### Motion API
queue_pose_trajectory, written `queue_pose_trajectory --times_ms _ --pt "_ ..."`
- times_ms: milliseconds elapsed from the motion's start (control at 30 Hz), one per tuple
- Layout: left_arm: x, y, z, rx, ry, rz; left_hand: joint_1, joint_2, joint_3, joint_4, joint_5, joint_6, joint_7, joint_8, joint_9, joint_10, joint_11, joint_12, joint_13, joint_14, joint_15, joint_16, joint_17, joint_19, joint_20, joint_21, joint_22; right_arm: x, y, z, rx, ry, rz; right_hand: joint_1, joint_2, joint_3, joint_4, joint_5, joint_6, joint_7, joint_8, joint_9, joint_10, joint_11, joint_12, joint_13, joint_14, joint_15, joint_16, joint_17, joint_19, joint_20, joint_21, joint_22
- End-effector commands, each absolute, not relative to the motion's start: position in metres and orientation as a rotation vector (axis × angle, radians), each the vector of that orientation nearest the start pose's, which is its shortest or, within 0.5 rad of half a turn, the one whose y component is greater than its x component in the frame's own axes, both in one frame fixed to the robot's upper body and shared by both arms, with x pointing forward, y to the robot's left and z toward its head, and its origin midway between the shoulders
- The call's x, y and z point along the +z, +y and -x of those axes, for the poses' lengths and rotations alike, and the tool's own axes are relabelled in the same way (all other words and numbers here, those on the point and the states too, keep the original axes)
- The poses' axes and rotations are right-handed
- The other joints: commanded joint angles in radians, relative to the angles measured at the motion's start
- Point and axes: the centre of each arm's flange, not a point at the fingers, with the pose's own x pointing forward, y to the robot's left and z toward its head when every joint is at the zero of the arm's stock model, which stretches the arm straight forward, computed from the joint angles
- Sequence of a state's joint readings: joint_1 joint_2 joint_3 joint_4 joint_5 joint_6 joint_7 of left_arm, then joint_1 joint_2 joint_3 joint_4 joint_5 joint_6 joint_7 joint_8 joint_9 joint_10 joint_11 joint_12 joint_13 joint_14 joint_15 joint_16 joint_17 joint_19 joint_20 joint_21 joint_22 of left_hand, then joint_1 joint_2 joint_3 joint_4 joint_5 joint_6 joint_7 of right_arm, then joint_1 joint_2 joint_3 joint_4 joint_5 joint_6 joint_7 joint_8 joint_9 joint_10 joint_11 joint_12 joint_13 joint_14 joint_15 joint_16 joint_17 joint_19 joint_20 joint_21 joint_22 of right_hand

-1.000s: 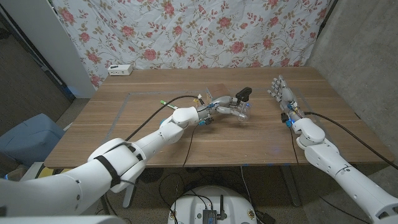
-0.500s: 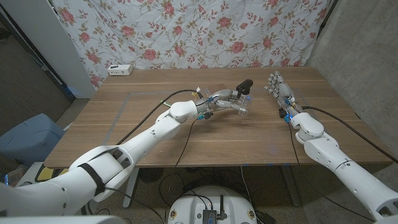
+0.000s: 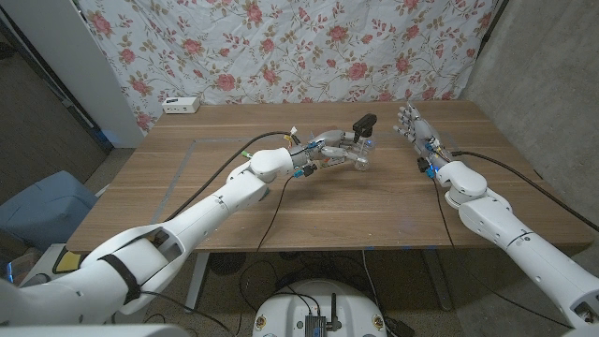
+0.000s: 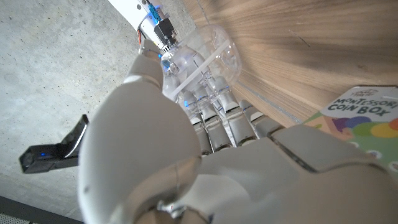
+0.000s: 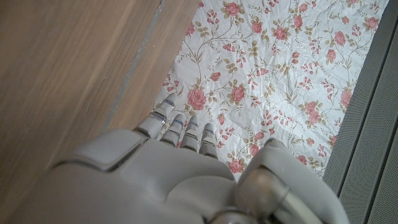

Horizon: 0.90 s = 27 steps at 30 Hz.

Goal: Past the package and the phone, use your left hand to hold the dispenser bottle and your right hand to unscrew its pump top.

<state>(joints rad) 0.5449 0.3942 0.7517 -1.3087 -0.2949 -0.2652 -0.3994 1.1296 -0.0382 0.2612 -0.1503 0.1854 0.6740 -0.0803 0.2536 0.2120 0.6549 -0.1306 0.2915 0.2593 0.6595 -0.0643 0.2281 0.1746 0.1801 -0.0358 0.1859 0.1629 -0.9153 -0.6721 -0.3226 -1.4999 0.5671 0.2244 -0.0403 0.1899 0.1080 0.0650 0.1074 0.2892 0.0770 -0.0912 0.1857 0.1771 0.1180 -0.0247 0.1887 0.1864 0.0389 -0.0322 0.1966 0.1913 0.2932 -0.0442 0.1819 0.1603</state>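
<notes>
Left robot hand (image 3: 339, 150) grips the clear dispenser bottle (image 3: 361, 155) above the bench (image 3: 243, 220), arm stretched forward. Right robot hand (image 3: 414, 129) hovers just beside the black pump top (image 3: 364, 122), fingers apart, holding nothing.

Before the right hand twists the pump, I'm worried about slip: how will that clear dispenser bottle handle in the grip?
The dispenser bottle looks clear, so probably light. Its smooth plastic wall may turn inside the left robot hand when twisted. The black pump top stands high over a small body, so it could tip if released. The right robot hand is open beside it.
</notes>
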Motion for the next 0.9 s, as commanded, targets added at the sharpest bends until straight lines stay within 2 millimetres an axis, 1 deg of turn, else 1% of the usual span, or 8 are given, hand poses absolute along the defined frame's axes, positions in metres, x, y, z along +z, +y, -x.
queue_pose_trajectory --times_ms 33,233,500,700,800,867,900 --pt "0.022 0.057 -0.612 -0.831 -0.667 -0.565 0.021 0.042 -0.002 0.006 0.005 0.022 0.004 0.003 0.001 0.009 0.0 0.005 0.003 0.012 -0.112 -0.002 0.003 0.002 -0.08 -0.002 0.003 0.018 -0.311 -0.614 0.174 -0.626 0.227 0.012 -0.005 0.003 -0.006 0.009 0.014 -0.007 0.008 0.003 0.007 -0.002 0.006 0.001 0.004 -0.004 -0.002 -0.002 0.005 -0.017 0.005 0.005" --pt "0.023 0.06 -0.612 -0.807 -0.661 -0.554 0.021 0.044 -0.003 0.006 0.006 0.028 0.006 0.004 0.002 0.015 0.001 0.007 0.006 0.015 -0.111 -0.003 0.002 0.002 -0.08 -0.002 0.003 0.026 -0.309 -0.611 0.171 -0.625 0.263 0.025 -0.008 0.006 -0.016 0.01 0.016 -0.009 0.008 0.003 0.018 -0.004 0.01 0.001 0.015 -0.01 0.001 -0.004 0.015 -0.021 0.007 0.005" --pt "0.026 0.059 -0.615 -0.78 -0.655 -0.547 0.025 0.047 -0.003 0.004 0.007 0.034 0.006 0.004 0.003 0.02 0.001 0.008 0.009 0.02 -0.109 -0.004 0.001 0.003 -0.082 -0.001 0.003 0.034 -0.31 -0.603 0.151 -0.624 0.303 0.039 -0.012 0.009 -0.027 0.01 0.025 -0.011 0.011 0.003 0.036 0.0 0.015 0.002 0.028 -0.013 0.004 -0.005 0.026 -0.023 0.01 0.005" --pt "0.029 0.058 -0.614 -0.742 -0.66 -0.554 0.026 0.048 -0.003 0.004 0.007 0.037 0.006 0.003 0.004 0.024 0.002 0.008 0.012 0.024 -0.109 -0.005 0.0 0.003 -0.083 -0.002 0.003 0.043 -0.312 -0.593 0.133 -0.631 0.361 0.052 -0.015 0.011 -0.037 0.01 0.051 -0.018 0.018 0.004 0.057 0.001 0.021 0.003 0.049 -0.017 0.009 -0.005 0.04 -0.024 0.012 0.005" --pt "0.029 0.058 -0.614 -0.726 -0.656 -0.551 0.027 0.05 -0.002 0.004 0.007 0.037 0.007 0.003 0.004 0.024 0.003 0.008 0.012 0.025 -0.107 -0.006 0.0 0.003 -0.082 -0.002 0.003 0.047 -0.313 -0.59 0.129 -0.627 0.383 0.058 -0.017 0.012 -0.042 0.01 0.063 -0.018 0.021 0.004 0.071 0.005 0.024 0.003 0.06 -0.019 0.012 -0.005 0.049 -0.025 0.014 0.005" --pt "0.029 0.058 -0.614 -0.718 -0.652 -0.547 0.026 0.052 -0.001 0.005 0.007 0.037 0.007 0.002 0.004 0.025 0.002 0.008 0.013 0.025 -0.109 -0.007 0.0 0.003 -0.082 -0.002 0.003 0.049 -0.313 -0.589 0.128 -0.625 0.393 0.064 -0.018 0.014 -0.047 0.009 0.073 -0.026 0.024 0.004 0.075 0.004 0.025 0.004 0.065 -0.019 0.013 -0.005 0.052 -0.024 0.014 0.005" --pt "0.028 0.058 -0.614 -0.716 -0.651 -0.549 0.026 0.052 -0.001 0.005 0.008 0.037 0.007 0.002 0.004 0.025 0.003 0.008 0.014 0.026 -0.109 -0.007 0.0 0.004 -0.083 -0.002 0.003 0.049 -0.313 -0.588 0.128 -0.625 0.398 0.08 -0.02 0.018 -0.06 0.008 0.085 -0.045 0.023 0.006 0.079 0.005 0.022 0.005 0.067 -0.02 0.009 -0.005 0.055 -0.024 0.01 0.005"
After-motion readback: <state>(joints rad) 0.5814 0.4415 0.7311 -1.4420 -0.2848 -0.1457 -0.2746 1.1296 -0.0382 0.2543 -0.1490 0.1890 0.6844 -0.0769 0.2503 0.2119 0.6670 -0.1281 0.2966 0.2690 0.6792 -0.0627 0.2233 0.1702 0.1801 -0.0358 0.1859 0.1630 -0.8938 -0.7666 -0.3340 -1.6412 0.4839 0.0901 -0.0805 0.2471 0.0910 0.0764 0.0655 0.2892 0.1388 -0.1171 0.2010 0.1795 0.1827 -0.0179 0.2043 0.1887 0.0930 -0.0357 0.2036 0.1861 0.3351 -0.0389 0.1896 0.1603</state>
